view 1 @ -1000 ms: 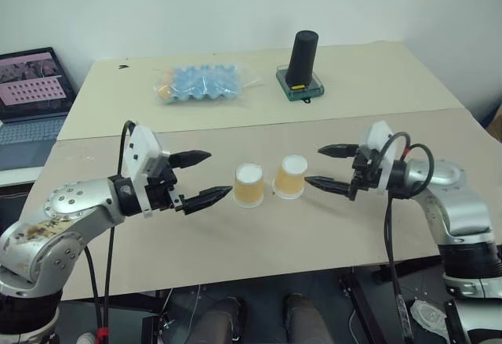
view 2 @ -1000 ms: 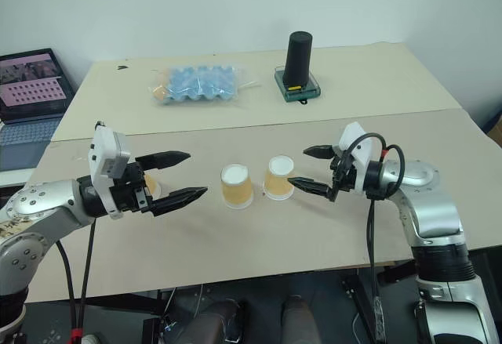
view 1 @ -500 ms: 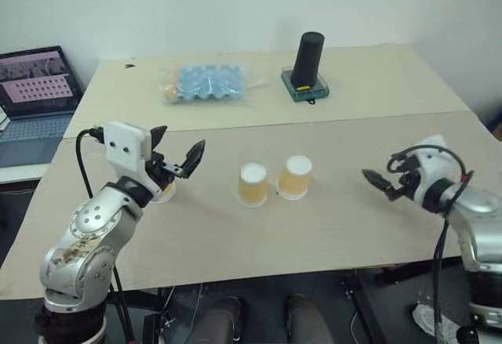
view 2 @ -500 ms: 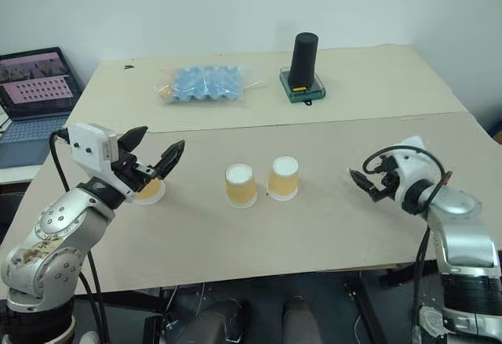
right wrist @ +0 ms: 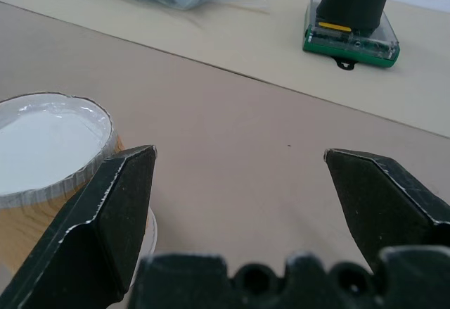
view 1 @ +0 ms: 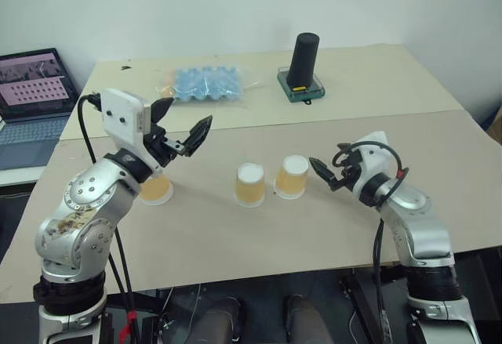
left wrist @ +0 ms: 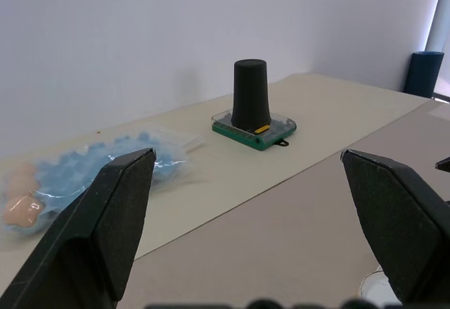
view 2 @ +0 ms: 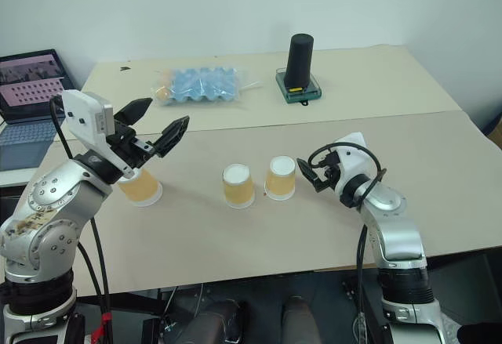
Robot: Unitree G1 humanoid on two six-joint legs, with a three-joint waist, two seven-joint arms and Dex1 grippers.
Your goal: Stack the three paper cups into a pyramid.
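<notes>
A tan table is seen across the middle of the frame. At left, the left gripper is raised above the surface, its fingers spread wide and empty. At right of centre, the right gripper is held low, jaws wide, gripping nothing, just beside a cup. The three paper cups stand upside down, unstacked: two close together at centre, one at left below the left gripper. A black cylinder stands at upper centre.
</notes>
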